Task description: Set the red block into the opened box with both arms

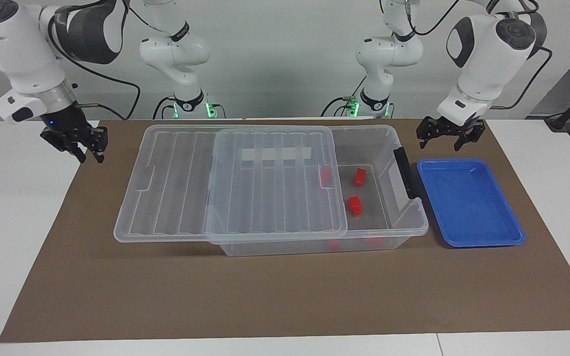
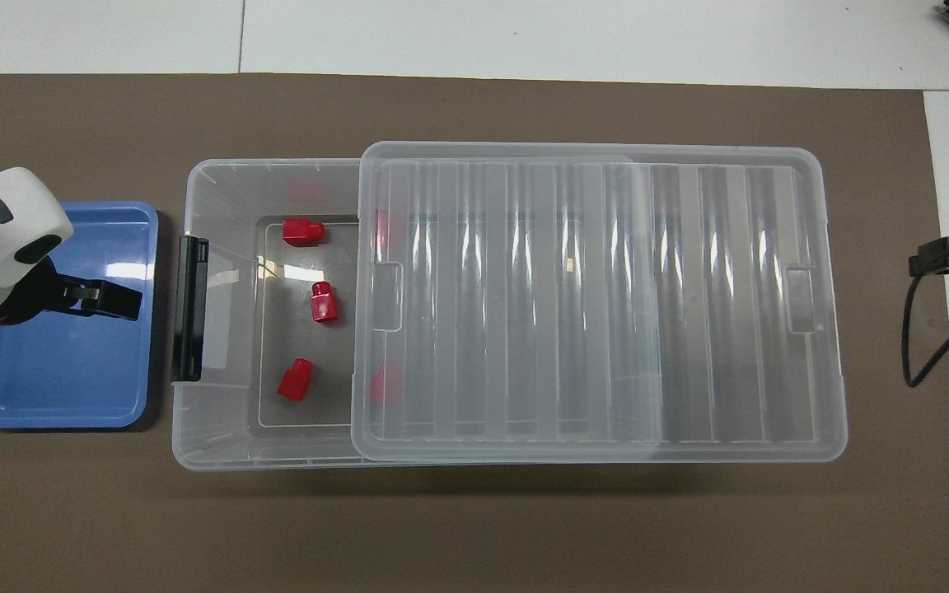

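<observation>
The left gripper hangs empty with fingers spread, over the mat near the blue tray. The right gripper hovers empty above the mat's edge, about nine o'clock from the box in the facing view; its fingers are partly open and closing. A red block rests inside the box, two more near it, lid slid partly aside.
</observation>
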Robot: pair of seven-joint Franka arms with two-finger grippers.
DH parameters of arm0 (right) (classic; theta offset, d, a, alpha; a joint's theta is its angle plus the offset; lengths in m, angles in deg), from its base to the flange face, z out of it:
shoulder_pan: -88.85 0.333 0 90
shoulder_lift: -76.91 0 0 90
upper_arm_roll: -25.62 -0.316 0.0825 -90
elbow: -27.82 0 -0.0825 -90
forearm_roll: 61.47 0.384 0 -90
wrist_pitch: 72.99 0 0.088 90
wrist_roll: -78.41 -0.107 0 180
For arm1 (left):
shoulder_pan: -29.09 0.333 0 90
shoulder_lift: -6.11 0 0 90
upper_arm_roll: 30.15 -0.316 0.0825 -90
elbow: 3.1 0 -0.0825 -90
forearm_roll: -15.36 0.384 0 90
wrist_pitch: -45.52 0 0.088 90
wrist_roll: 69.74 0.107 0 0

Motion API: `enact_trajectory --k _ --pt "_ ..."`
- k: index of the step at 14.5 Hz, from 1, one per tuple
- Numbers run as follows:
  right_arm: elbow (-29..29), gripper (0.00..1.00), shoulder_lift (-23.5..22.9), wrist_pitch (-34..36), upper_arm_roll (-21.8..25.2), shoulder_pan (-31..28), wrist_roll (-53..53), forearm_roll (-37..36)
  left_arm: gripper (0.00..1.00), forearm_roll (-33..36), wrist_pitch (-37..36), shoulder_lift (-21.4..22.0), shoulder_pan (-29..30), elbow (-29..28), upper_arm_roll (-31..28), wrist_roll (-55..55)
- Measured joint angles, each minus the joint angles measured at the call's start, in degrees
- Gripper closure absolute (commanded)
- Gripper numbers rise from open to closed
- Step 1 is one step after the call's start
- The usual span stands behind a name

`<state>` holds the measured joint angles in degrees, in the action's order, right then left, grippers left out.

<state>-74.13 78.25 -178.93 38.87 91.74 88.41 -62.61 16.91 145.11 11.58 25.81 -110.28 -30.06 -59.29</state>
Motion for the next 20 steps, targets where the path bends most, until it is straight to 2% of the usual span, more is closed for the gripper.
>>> enact_trajectory --k 3,6,10,13,16,20 --pt "-3.13 1.0 -1.53 -6.36 0.04 -2.3 4.52 0.0 0.0 0.0 0.18 -0.21 0.02 1.18 -4.6 4.56" --pt "-6.2 1.0 -3.39 -12.18 0.02 -2.99 6.5 0.09 0.0 -0.04 0.18 -1.42 -0.2 1.58 -5.23 5.0" --pt "-6.62 1.0 -6.05 -14.45 -0.49 -2.8 10.64 3.99 0.0 -0.07 -0.4 -3.52 -4.44 5.07 -4.76 2.83" --pt "-6.64 1.0 -7.69 -15.79 -0.77 -2.66 14.21 8.78 0.0 -0.07 0.04 -4.55 -6.94 5.66 -4.69 -0.45" --pt "-6.64 1.0 -8.37 -16.51 -1.59 -2.49 14.32 9.91 0.0 -0.07 -0.77 -5.81 -7.18 6.85 -4.64 -0.71" --pt "-6.62 1.0 -8.67 -16.82 -3.41 -2.45 14.32 11.27 0.0 -0.07 -5.45 -5.94 -7.19 10.59 -4.18 -0.71"
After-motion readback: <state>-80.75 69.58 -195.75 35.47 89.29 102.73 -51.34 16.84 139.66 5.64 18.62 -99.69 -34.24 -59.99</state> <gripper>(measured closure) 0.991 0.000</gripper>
